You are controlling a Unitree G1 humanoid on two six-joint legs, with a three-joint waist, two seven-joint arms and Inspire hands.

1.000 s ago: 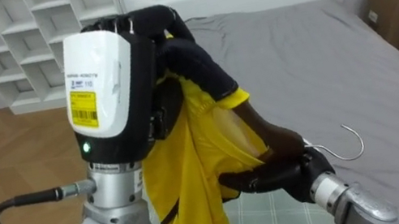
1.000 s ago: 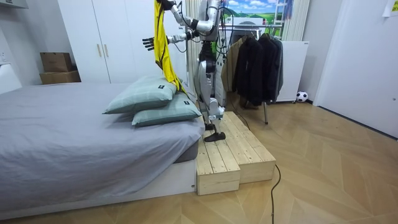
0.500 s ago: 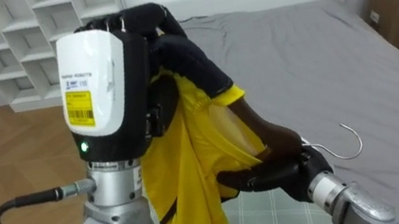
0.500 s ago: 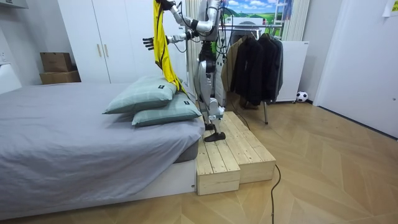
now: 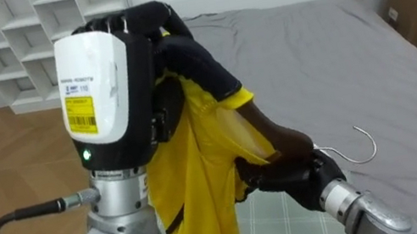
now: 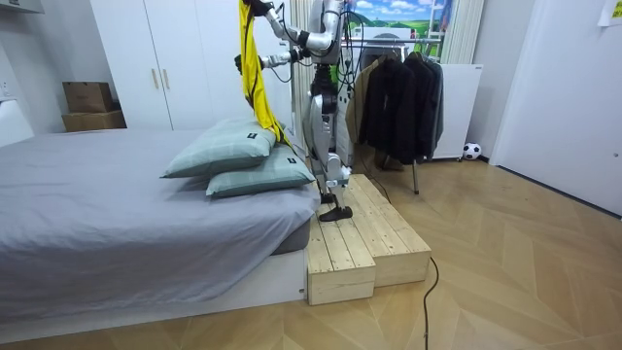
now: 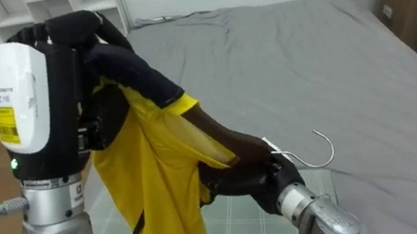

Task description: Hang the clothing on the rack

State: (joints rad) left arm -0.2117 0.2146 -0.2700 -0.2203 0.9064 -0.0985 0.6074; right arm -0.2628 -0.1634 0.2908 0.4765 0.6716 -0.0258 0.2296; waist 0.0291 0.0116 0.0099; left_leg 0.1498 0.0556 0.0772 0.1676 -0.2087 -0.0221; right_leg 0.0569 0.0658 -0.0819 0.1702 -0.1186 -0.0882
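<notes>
I hold a yellow shirt (image 5: 194,180) with dark trim up in front of me, over the bed. My left hand (image 5: 132,27) is raised and shut on the shirt's dark top edge. A dark hanger (image 5: 272,133) reaches up into the shirt, and its wire hook (image 5: 366,145) sticks out to the right. Below it, my right hand (image 5: 292,173) has its fingers curled at the hanger's middle, against the shirt's edge. In the room view the shirt (image 6: 255,68) hangs from my raised hand above the pillows.
The grey bed (image 5: 326,53) stretches ahead, with a checked pillow (image 5: 279,225) right below me. White shelves (image 5: 7,49) stand far left, a cardboard box (image 5: 412,3) far right. I stand on a wooden platform (image 6: 360,238); a rack of dark clothes (image 6: 398,97) is behind me.
My right hand's fingers, straight under the shirt before, have curled in at the hanger. My left hand and the shirt have hardly moved.
</notes>
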